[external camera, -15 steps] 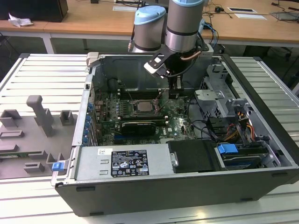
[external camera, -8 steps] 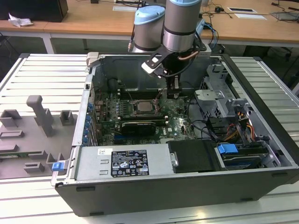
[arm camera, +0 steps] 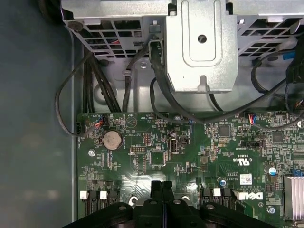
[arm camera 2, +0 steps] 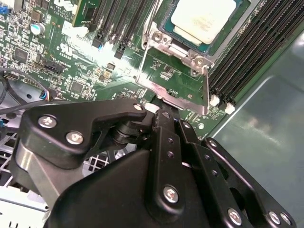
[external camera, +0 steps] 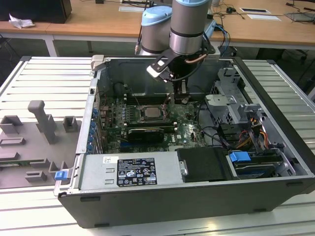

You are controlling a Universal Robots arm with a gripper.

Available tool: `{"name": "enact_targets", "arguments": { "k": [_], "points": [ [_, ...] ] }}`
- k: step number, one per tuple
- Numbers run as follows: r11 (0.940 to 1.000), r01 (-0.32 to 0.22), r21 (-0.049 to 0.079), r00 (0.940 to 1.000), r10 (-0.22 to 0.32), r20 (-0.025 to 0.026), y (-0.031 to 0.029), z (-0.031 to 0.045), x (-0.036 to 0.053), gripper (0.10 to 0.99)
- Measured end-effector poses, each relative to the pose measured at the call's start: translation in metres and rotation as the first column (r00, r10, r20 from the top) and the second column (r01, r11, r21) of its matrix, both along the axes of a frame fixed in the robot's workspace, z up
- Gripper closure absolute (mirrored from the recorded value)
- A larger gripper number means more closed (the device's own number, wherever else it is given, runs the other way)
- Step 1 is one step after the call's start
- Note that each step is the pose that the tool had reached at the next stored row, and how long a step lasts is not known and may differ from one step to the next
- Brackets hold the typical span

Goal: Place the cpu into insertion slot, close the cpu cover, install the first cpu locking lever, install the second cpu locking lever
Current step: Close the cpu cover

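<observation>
The cpu (arm camera 2: 203,18), a pale square chip, lies flat in the insertion slot (arm camera 2: 216,43) on the green motherboard; the exterior view shows the cpu (external camera: 150,114) at the middle of the board. The cpu cover (arm camera 2: 180,97) is a silvery frame that stands open, off the chip, with green board visible through its window. My gripper (arm camera 2: 166,114) is shut, and its black tips sit right at the cover's free edge. In the first wrist view the gripper (arm camera: 162,185) hangs low over the board with its fingers pressed together. The gripper (external camera: 181,101) is just to the exterior view's right of the socket.
Long black memory slots (arm camera 2: 256,52) flank the socket. A metal drive cage (arm camera: 199,47) with black cables (arm camera: 156,80) stands to the exterior view's right of the board. The open case walls (external camera: 93,98) surround the work area. A grey fixture plate (external camera: 34,142) lies outside at the exterior view's left.
</observation>
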State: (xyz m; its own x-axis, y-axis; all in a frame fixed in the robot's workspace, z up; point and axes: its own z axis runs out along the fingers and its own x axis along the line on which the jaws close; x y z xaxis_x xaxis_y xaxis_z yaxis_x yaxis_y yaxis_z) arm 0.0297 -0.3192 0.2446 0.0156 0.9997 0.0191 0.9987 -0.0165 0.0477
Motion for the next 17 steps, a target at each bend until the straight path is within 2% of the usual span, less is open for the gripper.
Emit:
{"name": "enact_targets", "arguments": {
  "k": [17],
  "points": [
    [1.0,0.0,0.0,1.0,0.0,0.0,0.0,0.0,-0.009,0.98]
  ]
}}
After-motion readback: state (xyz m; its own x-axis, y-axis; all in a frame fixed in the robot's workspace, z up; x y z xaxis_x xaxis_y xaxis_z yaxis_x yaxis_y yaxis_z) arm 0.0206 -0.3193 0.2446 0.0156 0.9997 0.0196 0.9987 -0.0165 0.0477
